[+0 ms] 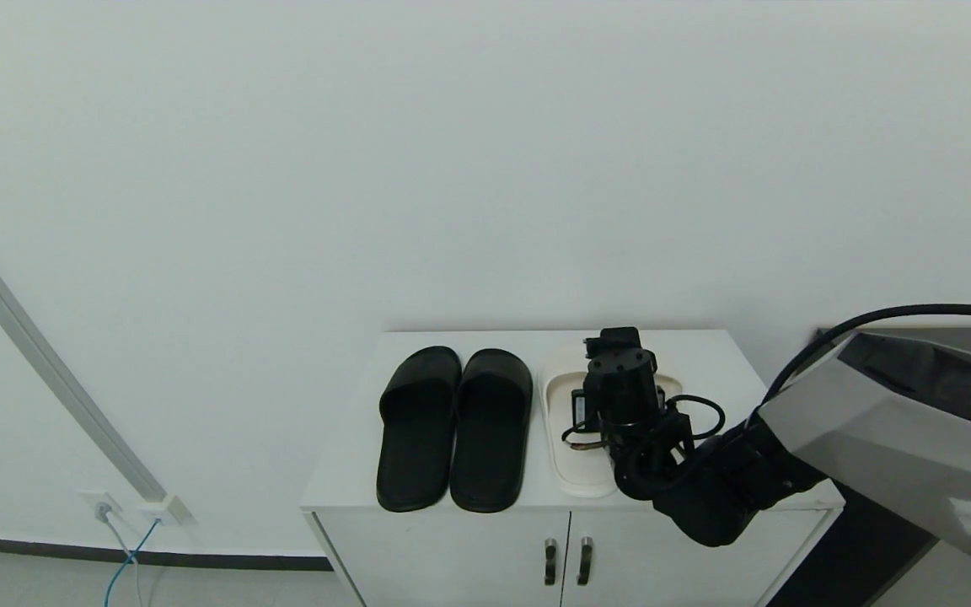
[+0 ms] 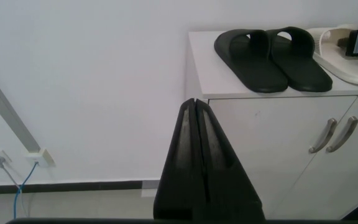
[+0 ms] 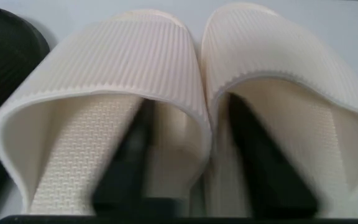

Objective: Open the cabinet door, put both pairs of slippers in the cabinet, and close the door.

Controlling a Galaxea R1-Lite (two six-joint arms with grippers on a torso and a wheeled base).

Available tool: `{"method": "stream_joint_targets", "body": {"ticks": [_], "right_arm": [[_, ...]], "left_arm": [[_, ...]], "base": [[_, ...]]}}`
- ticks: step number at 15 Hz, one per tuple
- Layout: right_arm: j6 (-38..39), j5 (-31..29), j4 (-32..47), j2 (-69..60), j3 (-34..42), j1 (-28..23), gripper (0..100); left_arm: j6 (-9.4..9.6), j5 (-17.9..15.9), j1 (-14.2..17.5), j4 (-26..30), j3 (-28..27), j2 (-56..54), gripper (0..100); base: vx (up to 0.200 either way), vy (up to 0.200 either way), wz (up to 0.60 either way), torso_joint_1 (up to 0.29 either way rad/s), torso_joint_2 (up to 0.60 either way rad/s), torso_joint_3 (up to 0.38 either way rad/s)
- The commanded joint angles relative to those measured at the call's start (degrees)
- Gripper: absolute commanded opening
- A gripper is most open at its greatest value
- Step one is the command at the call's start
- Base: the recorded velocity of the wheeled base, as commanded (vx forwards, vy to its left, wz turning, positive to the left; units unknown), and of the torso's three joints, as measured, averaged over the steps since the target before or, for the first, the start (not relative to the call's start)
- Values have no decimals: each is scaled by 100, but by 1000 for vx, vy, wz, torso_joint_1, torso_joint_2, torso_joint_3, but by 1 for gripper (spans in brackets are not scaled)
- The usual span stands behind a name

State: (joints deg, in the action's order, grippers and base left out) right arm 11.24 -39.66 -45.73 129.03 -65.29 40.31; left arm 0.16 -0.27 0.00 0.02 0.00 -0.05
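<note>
We are seeing the right gripper [image 3: 190, 118] resting unclenched, one finger inside each of the cream slippers [image 1: 565, 447], on the cabinet [image 1: 452, 556] top at lower centre of the head view. The black slippers [image 1: 454, 428] are lying just left of them. The doors are standing closed. The left gripper [image 2: 195, 106] is hanging clenched on nothing.
</note>
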Motion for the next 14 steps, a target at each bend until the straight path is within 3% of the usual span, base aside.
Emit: {"method": "stream_joint_targets", "body": {"ticks": [1,6,10,12,14], "right_arm": [[1,2,2,-79,8,-15,0],[-271,292,55,-1222,456,108,0],[-720,1531,521,-2356,772,548,0],[-658,2691,1031,-3006,1106,688,0],[-676,3412,1409,-3498,1309,741,0]], "left_arm": [[2,0,0,-2,0,5,0],[2,0,0,-2,0,5,0],[2,0,0,-2,0,5,0],[2,0,0,-2,-9,5,0],[19,0,0,-2,0,5,0]], "base": [[0,0,0,0,0,0],[0,0,0,0,0,0],[0,0,0,0,0,0],[0,0,0,0,0,0],[0,0,0,0,0,0]]}}
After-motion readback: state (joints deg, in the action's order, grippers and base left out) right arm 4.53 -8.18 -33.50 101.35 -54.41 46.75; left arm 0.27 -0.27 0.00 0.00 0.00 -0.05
